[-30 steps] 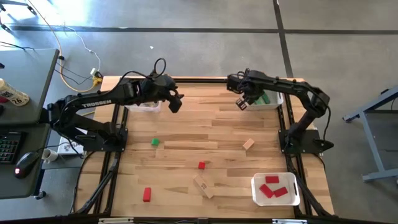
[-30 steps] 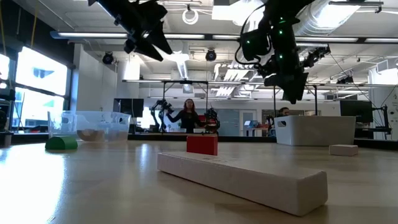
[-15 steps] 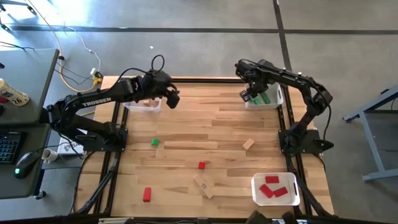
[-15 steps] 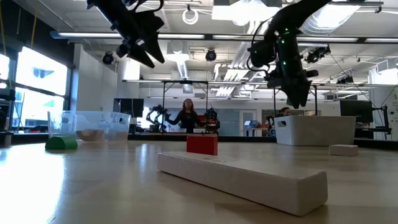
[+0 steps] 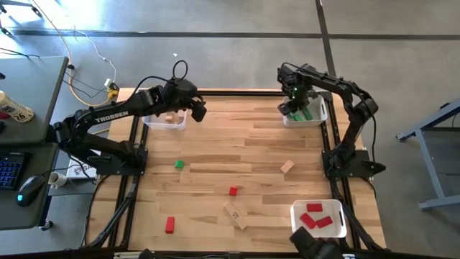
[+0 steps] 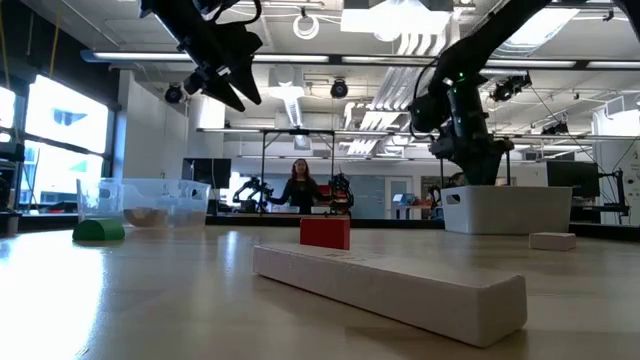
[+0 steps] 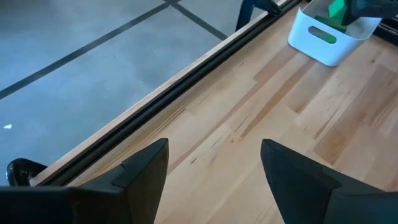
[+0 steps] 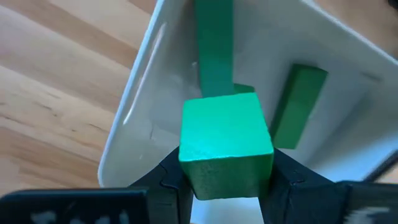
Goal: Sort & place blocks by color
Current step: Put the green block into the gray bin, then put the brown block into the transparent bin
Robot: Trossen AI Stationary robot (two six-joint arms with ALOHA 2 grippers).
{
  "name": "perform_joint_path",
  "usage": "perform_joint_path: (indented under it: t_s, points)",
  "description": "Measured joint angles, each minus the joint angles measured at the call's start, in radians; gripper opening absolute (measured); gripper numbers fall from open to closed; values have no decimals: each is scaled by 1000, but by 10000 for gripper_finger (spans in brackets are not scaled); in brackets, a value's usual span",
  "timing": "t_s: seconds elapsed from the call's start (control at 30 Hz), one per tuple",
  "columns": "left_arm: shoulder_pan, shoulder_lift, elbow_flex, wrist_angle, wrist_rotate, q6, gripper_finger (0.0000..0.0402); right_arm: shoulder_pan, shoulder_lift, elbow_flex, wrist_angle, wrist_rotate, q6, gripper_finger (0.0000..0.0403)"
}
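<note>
Only the right wrist view shows it: the right gripper (image 8: 227, 180) pinches a glossy green cube (image 8: 226, 146) above the white bin (image 5: 316, 117) at one o'clock, where two green bars (image 8: 298, 106) lie. The left gripper (image 5: 197, 111), fingers spread and empty, hovers at eleven o'clock beside the clear bin (image 5: 164, 123). Red, green and tan blocks (image 5: 233, 191) lie scattered over the wood-plank table (image 5: 215, 155).

Surface: wooden table (image 5: 237, 144).
Bins: three, at far-left (image 5: 164, 120), far-right (image 5: 305, 115), near-right (image 5: 318, 218).
Loose blocks: green (image 5: 179, 165), two red (image 5: 233, 191) (image 5: 169, 225), two tan (image 5: 287, 167) (image 5: 235, 214).
</note>
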Motion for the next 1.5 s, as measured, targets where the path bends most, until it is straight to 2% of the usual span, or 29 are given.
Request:
perform_joint_path:
  t_s: [0.2,0.57,0.73,0.83,1.03,1.17,1.33,1.5]
  points:
    - [14,0,0,0,0,-3,243,-31,38,0,-1,-56,-38,107]
    - [35,0,0,12,-4,-1,243,-57,86,0,-1,-57,-87,110]
    - [41,0,0,11,-4,0,243,-56,87,0,1,-71,-95,164]
    - [41,0,0,-4,-4,-1,243,-54,87,0,-9,-28,-98,194]
    - [41,0,0,-33,-13,0,243,-55,85,0,-105,-7,-96,210]
    - [41,0,0,-34,-27,0,243,-45,55,0,-133,-4,-94,207]
    - [41,0,0,-34,-34,0,243,-23,-24,1,-126,64,-69,208]
    - [41,0,0,-44,-20,-1,243,5,-123,1,-125,39,-11,208]
